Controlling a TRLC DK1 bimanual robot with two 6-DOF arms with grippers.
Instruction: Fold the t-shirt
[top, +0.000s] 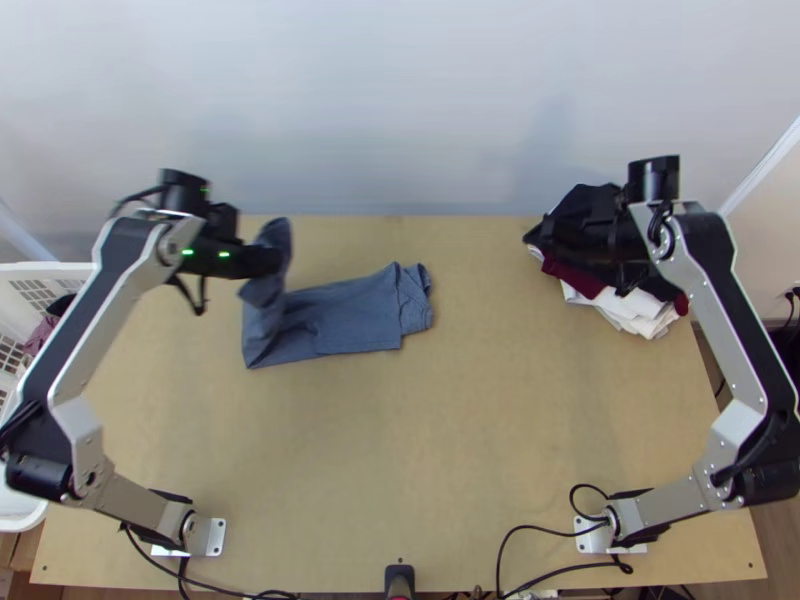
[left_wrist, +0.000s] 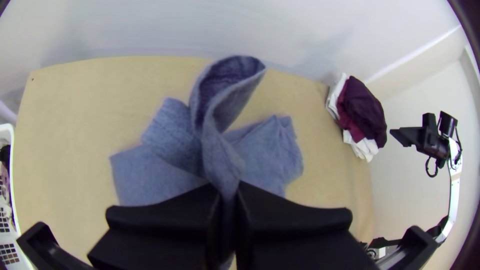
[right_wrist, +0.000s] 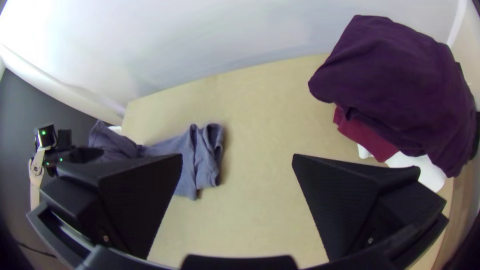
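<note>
Pinching raised end of t-shirt (top: 355, 318) in left tool (left_wrist: 229, 189), rest lying partly folded on tabletop (top: 480, 450); right tool (right_wrist: 237, 156) standing spread. I'm risking crooked fold: narrow grip may be letting lifted end twist.

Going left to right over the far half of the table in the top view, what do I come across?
White basket at the table's side → blue-grey t-shirt, its near-basket end lifted in the left gripper → pile of clothes.
</note>
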